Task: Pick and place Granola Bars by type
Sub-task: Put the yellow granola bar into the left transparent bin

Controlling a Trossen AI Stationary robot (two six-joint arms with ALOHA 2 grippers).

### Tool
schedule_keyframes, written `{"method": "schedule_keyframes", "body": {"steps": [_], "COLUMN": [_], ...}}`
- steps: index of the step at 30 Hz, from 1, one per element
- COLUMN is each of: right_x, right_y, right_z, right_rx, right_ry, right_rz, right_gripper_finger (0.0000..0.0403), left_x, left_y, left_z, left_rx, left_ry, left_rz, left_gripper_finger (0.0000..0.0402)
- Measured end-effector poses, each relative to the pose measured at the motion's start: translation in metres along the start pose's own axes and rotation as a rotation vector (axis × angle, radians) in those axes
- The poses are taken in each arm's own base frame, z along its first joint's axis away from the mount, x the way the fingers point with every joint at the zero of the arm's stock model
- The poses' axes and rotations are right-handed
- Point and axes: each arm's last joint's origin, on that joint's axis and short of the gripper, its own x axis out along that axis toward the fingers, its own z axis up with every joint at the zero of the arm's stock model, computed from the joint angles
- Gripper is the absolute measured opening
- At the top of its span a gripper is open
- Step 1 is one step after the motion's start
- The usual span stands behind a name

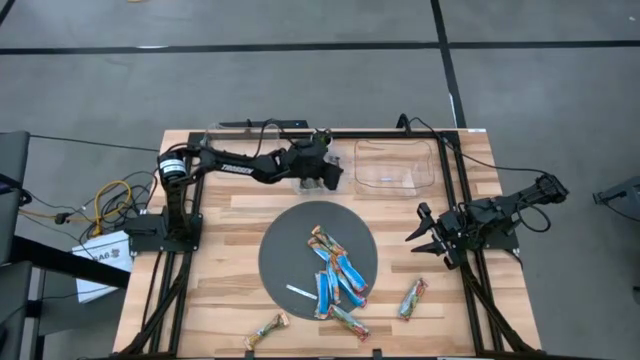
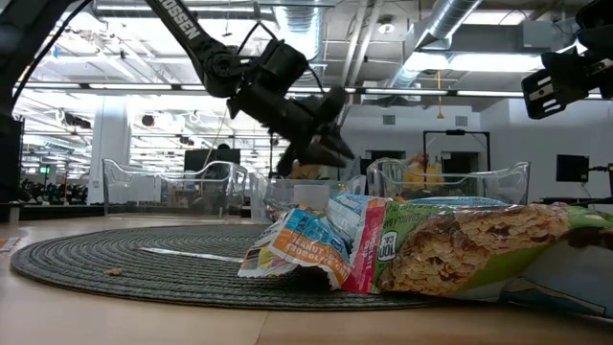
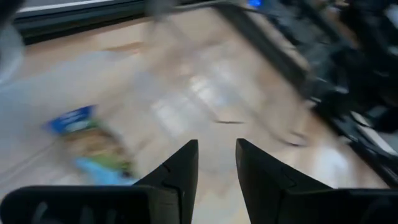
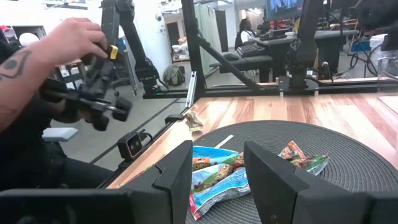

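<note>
Left gripper (image 1: pixel 322 172) fingers parted, empty, over middle clear bin; right gripper (image 1: pixel 428 236) open beside round mat (image 1: pixel 290 235) with granola bars (image 1: pixel 338 278)

The high view looks straight down on the whole bench (image 1: pixel 240 215). The low view sits at bench-top height, very close to the Granola Bars (image 2: pixel 402 244) on the round mat (image 2: pixel 115 259). Each wrist view looks forward past its own fingers; the right one shares that mat.
</note>
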Motion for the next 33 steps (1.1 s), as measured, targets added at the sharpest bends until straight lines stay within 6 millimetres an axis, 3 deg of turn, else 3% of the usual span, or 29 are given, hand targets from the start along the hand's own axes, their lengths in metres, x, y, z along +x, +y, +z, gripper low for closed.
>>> {"method": "schedule_keyframes", "body": {"steps": [6,13,19,26,33], "right_x": [0.000,0.000,0.000,0.000,0.000], "right_y": [0.000,0.000,0.000,0.000,0.000], "right_z": [0.000,0.000,0.000,0.000,0.000], "right_rx": [0.000,0.000,0.000,0.000,0.000], "right_ry": [0.000,0.000,0.000,0.000,0.000], "right_rz": [0.000,0.000,0.000,0.000,0.000], "right_gripper_finger": [0.0139,0.0138,0.0138,0.0139,0.0137], "left_x": [0.000,-0.006,-0.028,-0.069,-0.110], "left_y": [-0.036,-0.092,-0.138,-0.171,-0.191], "left_z": [-0.010,-0.042,-0.070,-0.092,-0.120], "left_rx": [0.194,0.548,0.750,0.957,0.972], "left_ry": [0.003,0.013,0.034,0.105,0.276], "left_rz": [-0.255,-0.552,-0.702,-0.470,-0.353], "left_gripper_finger": [0.0100,0.0100,0.0100,0.0100,0.0100]}}
